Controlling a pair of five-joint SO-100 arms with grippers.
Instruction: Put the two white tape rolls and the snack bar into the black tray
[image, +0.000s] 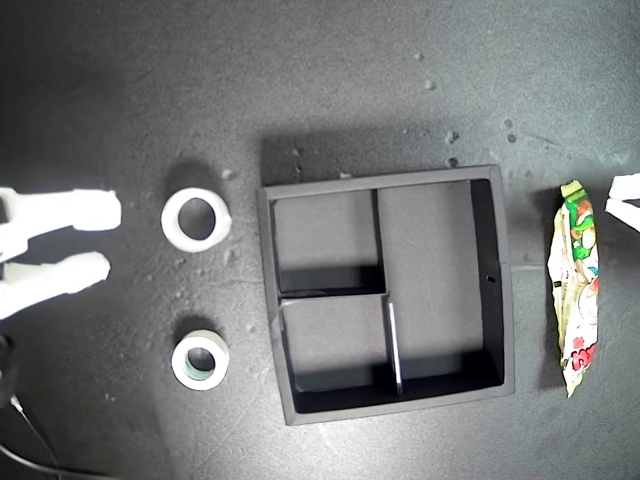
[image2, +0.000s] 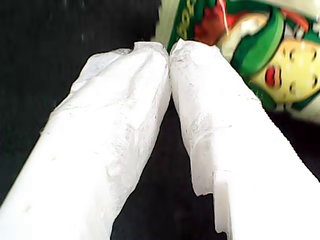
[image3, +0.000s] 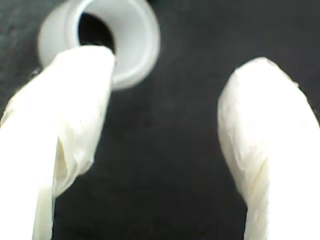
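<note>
The black tray (image: 500, 280) sits mid-table with its three compartments holding nothing. At the exterior view's left lie the all-white tape roll (image: 170, 222) and, nearer the front, the tape roll with a greenish inner rim (image: 180, 365). My second gripper (image: 112, 240) is open just left of the all-white roll (image3: 135, 45), one finger overlapping its rim in the second wrist view (image3: 180, 65). The snack bar (image: 577, 290) lies lengthwise right of the tray. My first gripper (image: 625, 200) shows only at the exterior view's right edge; it is shut with nothing in it (image2: 169, 47), its tips close to the bar's end (image2: 270, 55).
A dark mat (image: 330, 80) covers the table, with small specks behind the tray. A thin black cable (image: 30, 440) runs at the exterior view's lower left corner.
</note>
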